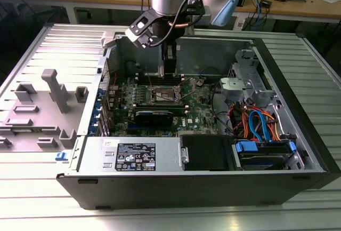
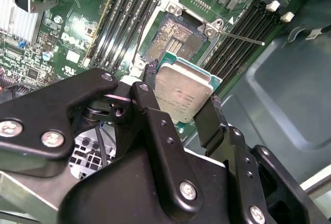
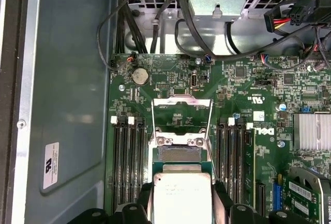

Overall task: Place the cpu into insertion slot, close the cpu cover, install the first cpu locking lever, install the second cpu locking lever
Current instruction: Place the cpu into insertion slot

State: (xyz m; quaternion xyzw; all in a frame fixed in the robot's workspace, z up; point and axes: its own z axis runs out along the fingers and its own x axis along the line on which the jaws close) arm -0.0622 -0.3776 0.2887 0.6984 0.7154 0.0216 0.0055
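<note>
My gripper [image 2: 182, 93] is shut on the cpu [image 2: 181, 90], a small silvery square chip held by its edges between two black fingers [image 2: 150, 110]. In the first wrist view the cpu [image 3: 182, 198] hangs just short of the insertion slot [image 3: 178, 154], whose dark centre lies bare. The cpu cover [image 3: 182, 100], a thin silvery frame, stands swung open on the slot's far side. A thin locking lever [image 2: 240, 38] sticks out beside the insertion slot [image 2: 173, 40]. In the exterior view the gripper [image 1: 169, 71] hovers above the green motherboard [image 1: 200, 108] inside the open computer case.
Long black memory slots [image 3: 126, 167] flank the socket on both sides. A finned heatsink [image 3: 312, 131], black cables [image 3: 155, 27] and a drive cage [image 1: 242, 87] crowd the case. Grey fixtures [image 1: 56, 89] stand on the table at the exterior view's left.
</note>
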